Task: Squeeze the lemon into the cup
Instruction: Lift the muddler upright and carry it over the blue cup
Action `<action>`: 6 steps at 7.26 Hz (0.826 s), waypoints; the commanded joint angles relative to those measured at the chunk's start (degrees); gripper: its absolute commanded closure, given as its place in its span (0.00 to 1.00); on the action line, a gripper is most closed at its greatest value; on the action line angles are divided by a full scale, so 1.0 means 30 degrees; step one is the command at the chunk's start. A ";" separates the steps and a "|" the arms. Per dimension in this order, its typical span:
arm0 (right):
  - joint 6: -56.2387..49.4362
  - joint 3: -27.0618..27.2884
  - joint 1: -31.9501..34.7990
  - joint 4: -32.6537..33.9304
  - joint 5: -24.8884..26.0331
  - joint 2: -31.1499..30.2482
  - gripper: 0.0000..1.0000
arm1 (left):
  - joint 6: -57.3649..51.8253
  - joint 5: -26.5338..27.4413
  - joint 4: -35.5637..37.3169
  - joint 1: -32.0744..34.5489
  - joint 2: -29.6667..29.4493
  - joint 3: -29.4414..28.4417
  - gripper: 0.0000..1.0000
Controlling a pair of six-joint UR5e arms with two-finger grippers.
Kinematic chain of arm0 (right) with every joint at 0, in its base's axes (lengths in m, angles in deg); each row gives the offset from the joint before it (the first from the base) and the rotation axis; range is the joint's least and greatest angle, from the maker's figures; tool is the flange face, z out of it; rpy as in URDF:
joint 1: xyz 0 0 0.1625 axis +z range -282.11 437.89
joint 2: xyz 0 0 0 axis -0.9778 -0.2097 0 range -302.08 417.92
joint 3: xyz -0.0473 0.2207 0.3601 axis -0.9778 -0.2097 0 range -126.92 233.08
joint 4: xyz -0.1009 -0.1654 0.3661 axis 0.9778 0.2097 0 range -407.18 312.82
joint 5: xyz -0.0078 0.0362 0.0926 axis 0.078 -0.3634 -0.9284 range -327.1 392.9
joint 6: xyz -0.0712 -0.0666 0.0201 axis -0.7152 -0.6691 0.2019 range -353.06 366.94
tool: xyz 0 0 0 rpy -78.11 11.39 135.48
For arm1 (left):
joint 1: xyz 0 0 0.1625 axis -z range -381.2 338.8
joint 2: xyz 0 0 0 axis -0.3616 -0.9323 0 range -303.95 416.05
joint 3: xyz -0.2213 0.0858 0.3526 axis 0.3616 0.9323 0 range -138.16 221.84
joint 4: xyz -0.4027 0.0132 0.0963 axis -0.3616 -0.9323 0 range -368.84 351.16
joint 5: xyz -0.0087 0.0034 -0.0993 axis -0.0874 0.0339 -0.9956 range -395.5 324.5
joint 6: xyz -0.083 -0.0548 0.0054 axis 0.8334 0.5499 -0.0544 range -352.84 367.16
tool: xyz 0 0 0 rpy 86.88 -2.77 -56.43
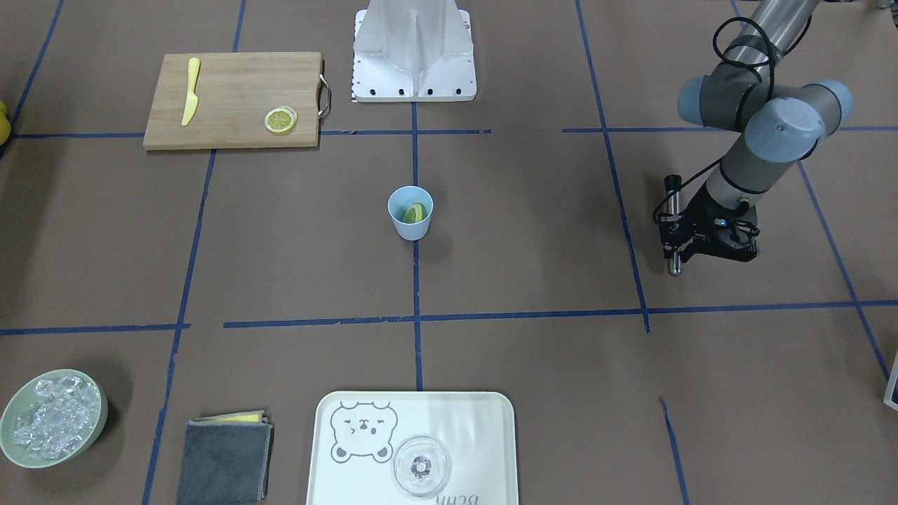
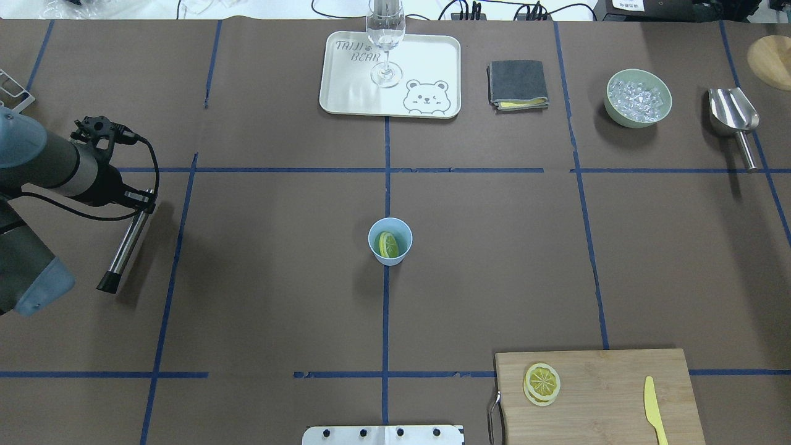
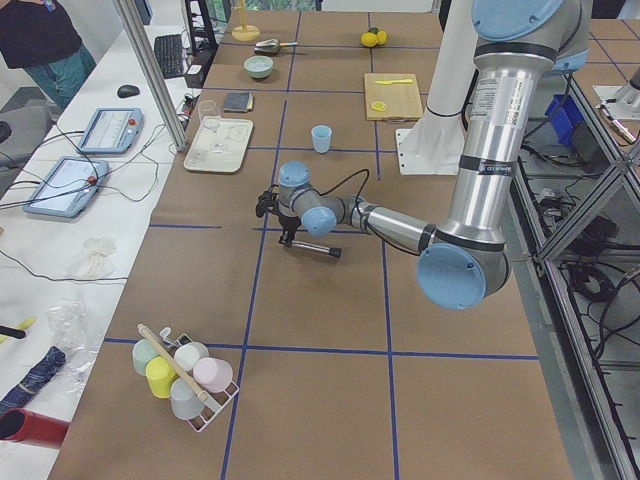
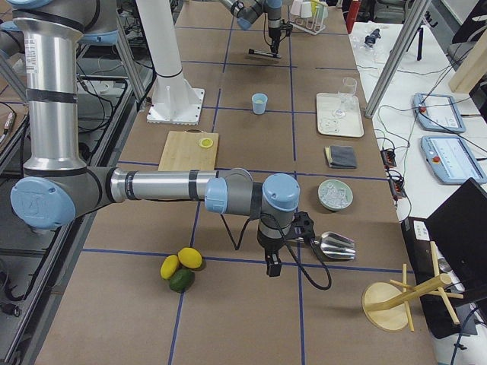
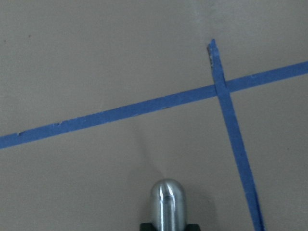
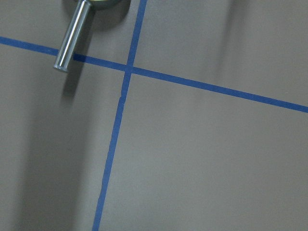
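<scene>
The light-blue cup (image 2: 390, 241) (image 1: 410, 212) stands at the table's middle, with a lemon slice (image 2: 388, 245) (image 1: 415, 212) leaning on edge inside it. More lemon slices (image 2: 542, 383) (image 1: 280, 120) lie stacked on the wooden cutting board (image 2: 605, 395). My left gripper (image 2: 137, 199) (image 1: 679, 235) hovers far to the cup's left, shut on a metal rod (image 2: 123, 247) (image 5: 167, 198) that hangs over bare table. My right gripper (image 4: 272, 266) shows only in the exterior right view, near the table's end; it is open.
A yellow plastic knife (image 2: 654, 411) lies on the board. At the far side are a bear tray (image 2: 352, 93) with a stemmed glass (image 2: 385, 37), a folded grey cloth (image 2: 518, 83), a green bowl of ice (image 2: 638, 97) and a metal scoop (image 2: 734, 117) (image 6: 70, 41).
</scene>
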 commanded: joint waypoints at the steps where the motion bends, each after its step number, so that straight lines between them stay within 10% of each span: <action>1: 0.0005 0.0000 0.0000 0.0000 0.0001 0.0002 0.00 | -0.0199 -0.0009 0.0077 0.0561 -0.0034 0.1170 0.88; 6: 0.0063 -0.0058 0.0000 0.0000 0.0001 -0.0027 0.00 | -0.2407 0.2827 -0.0361 0.1269 -0.3360 0.4137 1.00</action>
